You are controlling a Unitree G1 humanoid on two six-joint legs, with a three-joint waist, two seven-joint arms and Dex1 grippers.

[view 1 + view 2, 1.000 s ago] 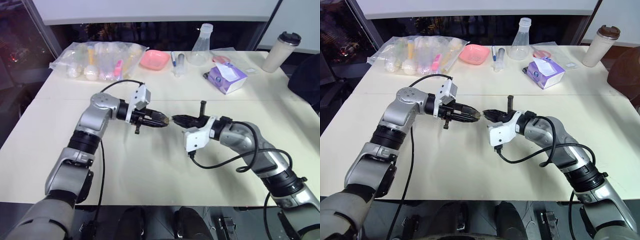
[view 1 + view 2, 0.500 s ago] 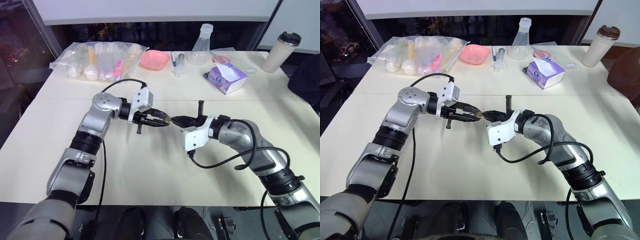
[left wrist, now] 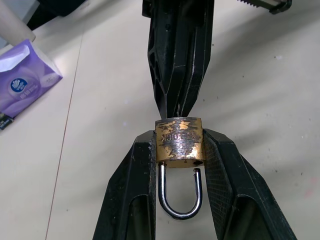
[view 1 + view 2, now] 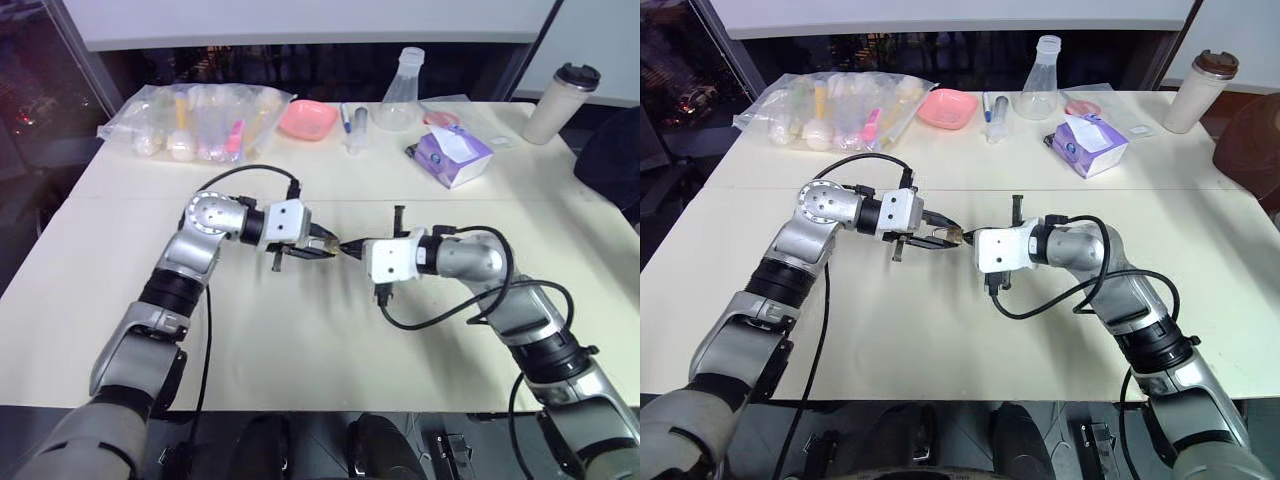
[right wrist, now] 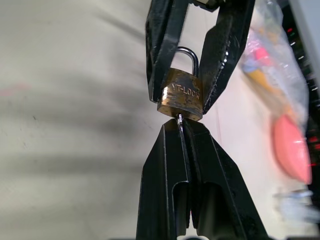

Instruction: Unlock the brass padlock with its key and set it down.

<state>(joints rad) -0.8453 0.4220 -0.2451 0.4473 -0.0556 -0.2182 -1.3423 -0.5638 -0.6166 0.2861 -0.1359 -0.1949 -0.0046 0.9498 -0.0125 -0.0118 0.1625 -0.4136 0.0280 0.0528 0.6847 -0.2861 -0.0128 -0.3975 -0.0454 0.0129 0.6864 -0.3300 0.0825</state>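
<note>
L gripper [image 4: 325,247] sits just left of counter [image 4: 300,350] centre, held above the surface, its fingers [image 3: 131,200] clamped on the two side faces of the padlock [image 3: 179,142]. So the lock hangs in the air between the two arms, well clear of the clutter along the far edge at 12 o'clock. R gripper [image 4: 350,244] meets it from 3 o'clock, fingers [image 5: 165,170] clenched flat together on a thin sliver of metal, prob. the key [image 5: 180,121], whose tip is at the lock's base.

Step in hand: key in the keyhole, turning. In the L wrist view one leg of the shackle [image 3: 180,192] looks lifted off the body w/ a small gap at its hole, so the lock may already be sprung; can't be sure.

Axis: the lock's long axis runs along the line between the grippers, roughly 9 to 3 o'clock. Shackle points back into the L gripper toward 9, keyhole end faces the R gripper at 3.

Next, by my reading: finish the twist if needed, confirm the shackle is free, then pull the key straight out along that same axis w/o dragging the lock from the L grip. After that, lower L to the counter and let go. Risk: tiny lock, small hold, so a sideways tug could pop it loose.
</note>
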